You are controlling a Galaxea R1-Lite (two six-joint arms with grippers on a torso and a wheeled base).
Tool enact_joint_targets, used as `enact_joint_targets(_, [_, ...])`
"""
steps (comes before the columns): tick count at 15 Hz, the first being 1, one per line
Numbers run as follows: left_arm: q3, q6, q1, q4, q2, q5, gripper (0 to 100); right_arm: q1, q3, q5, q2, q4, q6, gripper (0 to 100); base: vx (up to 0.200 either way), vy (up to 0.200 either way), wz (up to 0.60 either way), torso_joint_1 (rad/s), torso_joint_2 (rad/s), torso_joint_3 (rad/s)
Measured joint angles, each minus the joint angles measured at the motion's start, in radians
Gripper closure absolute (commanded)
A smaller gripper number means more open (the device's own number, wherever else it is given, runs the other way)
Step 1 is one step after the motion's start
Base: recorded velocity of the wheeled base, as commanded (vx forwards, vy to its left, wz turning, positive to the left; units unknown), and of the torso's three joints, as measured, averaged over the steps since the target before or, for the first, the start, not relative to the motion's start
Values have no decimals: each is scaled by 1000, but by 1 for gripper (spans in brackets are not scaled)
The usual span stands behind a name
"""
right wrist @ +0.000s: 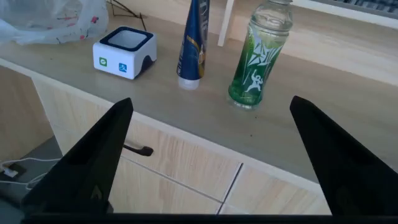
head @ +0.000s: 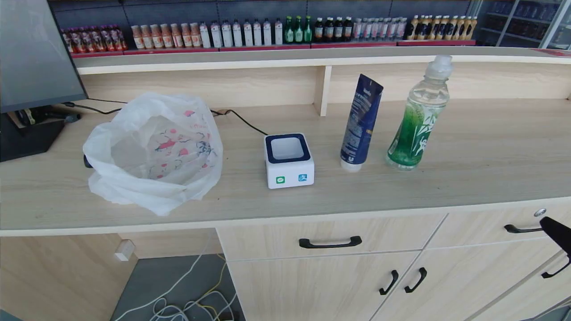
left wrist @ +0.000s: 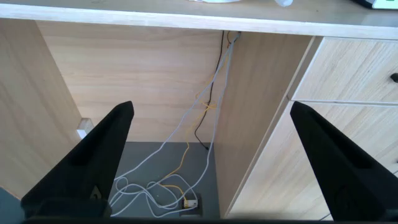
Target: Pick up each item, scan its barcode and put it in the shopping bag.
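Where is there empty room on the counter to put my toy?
Widest bare counter lies right of the green bottle. A smaller gap sits between bag and scanner. It is tight between scanner, blue tube and bottle.

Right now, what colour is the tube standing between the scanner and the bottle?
Dark blue tube, white cap; head view shows it best.

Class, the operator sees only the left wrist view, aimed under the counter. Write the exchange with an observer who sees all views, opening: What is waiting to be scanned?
Observer: A blue tube and a green bottle stand upright, side by side on the counter.
Operator: Where is the scanner?
Observer: It sits between the bag and the tube.
Operator: Is the right gripper holding anything?
Observer: No, it is open and empty, low in front of the counter.
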Motion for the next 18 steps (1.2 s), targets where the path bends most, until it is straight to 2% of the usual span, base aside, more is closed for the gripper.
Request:
enact_joint_targets(2, [0, 0, 0, 0, 0, 0, 0, 70, 0, -1, 120, -160, -70, 0, 0, 0, 0, 0, 0, 0])
enact_joint_targets(5, [0, 0, 0, 0, 0, 0, 0, 157, -9, -3, 267, -285, -105, 0, 0, 0, 0, 0, 0, 0])
enact_joint_targets(9, [0, 0, 0, 0, 0, 0, 0, 183, -29, -7, 409, -305, -108, 0, 0, 0, 0, 0, 0, 0])
enact_joint_targets(13, [0, 0, 0, 0, 0, 0, 0, 189, -106, -24, 529, -307, -97, 0, 0, 0, 0, 0, 0, 0])
enact_joint_targets(16, [0, 0, 0, 0, 0, 0, 0, 206, -158, -115, 608, -314, -64, 0, 0, 0, 0, 0, 0, 0])
enact_joint_targets(18, [0, 0, 0, 0, 0, 0, 0, 267, -180, -166, 650, -314, -45, 0, 0, 0, 0, 0, 0, 0])
